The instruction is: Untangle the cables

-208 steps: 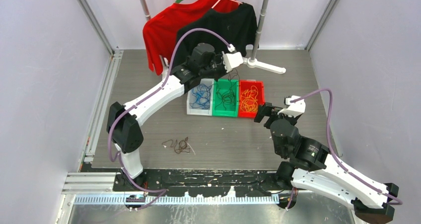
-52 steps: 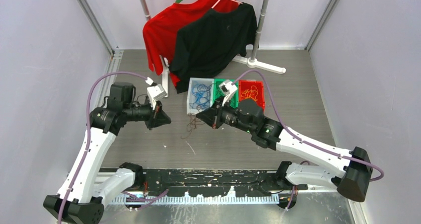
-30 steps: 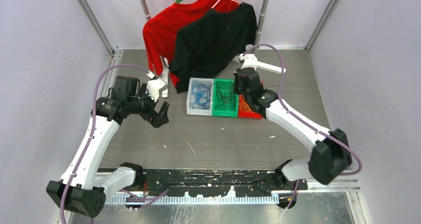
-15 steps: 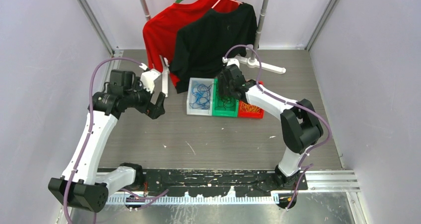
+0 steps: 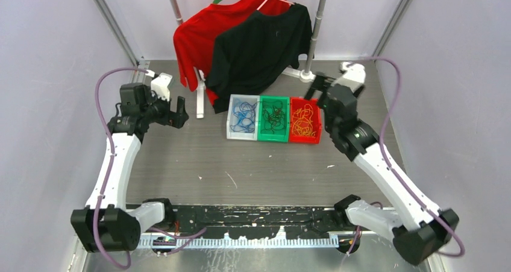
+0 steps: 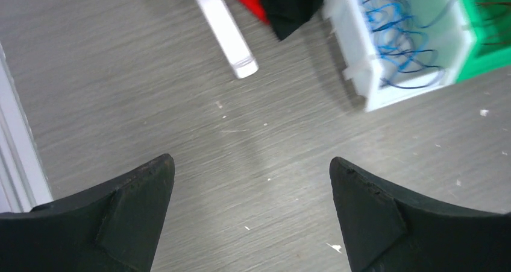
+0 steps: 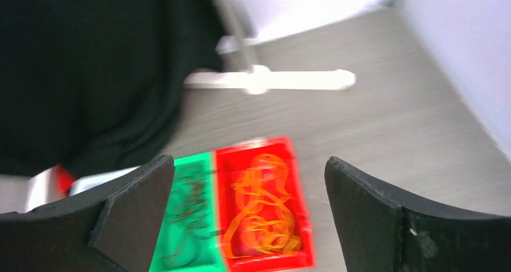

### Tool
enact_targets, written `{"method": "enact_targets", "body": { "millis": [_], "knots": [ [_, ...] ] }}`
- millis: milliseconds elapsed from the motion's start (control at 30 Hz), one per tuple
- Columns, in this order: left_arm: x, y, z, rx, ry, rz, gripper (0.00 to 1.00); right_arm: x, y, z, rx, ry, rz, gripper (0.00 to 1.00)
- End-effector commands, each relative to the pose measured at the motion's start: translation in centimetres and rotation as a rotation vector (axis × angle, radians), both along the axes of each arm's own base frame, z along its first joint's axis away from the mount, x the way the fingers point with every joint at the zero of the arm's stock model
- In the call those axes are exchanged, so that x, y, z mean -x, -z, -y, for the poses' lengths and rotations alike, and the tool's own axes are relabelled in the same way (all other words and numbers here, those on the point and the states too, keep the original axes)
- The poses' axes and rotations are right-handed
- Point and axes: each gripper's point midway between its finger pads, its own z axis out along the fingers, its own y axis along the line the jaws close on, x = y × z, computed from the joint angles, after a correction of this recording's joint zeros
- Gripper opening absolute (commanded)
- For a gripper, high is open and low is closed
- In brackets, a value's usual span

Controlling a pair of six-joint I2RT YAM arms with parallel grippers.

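**Work surface.** A grey wood-grain desk (image 5: 241, 163). Three small open bins stand in a row toward its far side, touching side to side: a white plastic bin (image 5: 242, 137) on the left, a green plastic bin (image 5: 272, 139) in the middle and a red plastic bin (image 5: 304, 141) on the right.

**Cables.** The thin blue cables (image 5: 244, 114) lie in a loose bundle inside the white plastic bin. The thin dark brown-black cables (image 5: 274, 116) lie inside the green plastic bin. The thin yellow-orange cables (image 5: 303, 122) lie coiled inside the red plastic bin (single strands cannot be counted in any view).

**Left claw** (image 6: 250, 158). Its two black fingers stand wide apart and grip nothing. It hangs over bare desk to the left of the white plastic bin. It is near the white bar foot of the clothes rack (image 5: 199, 100) and apart from both.

**Right claw** (image 7: 247, 160). Its fingers are spread wide and grip nothing. It is raised above the desk, just right of the red plastic bin and beyond it. Its wrist view is blurred, yet the red and green bins show below, between the fingers.

**Background.** A red T-shirt (image 5: 193, 37) and a black T-shirt (image 5: 259, 43) hang on the clothes rack at the far side. The black hem hangs just behind the white and green bins.
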Motion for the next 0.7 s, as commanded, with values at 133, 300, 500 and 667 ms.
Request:
{"method": "enact_targets", "body": {
  "millis": [133, 300, 500, 667],
  "knots": [
    [-5.4, 7.0, -3.1, 0.141, -0.152, 0.139, 0.99, 5.2, 8.7, 15.0, 0.099, 0.648, 0.063, 1.00],
    [-7.1, 10.5, -2.7, 0.212, -0.167, 0.239, 1.00, 7.0, 13.6, 18.6, 0.151, 0.802, 0.088, 1.00],
    [-7.9, 14.0, -3.7, 0.213, -0.234, 0.259, 0.99, 6.2, 18.1, 20.6, 0.123, 0.850, 0.054, 1.00],
    [-6.8, 14.8, -3.1, 0.193, -0.220, 0.348, 1.00, 4.3, 20.3, 20.9, 0.068, 0.823, 0.057, 1.00]
  ]
}}
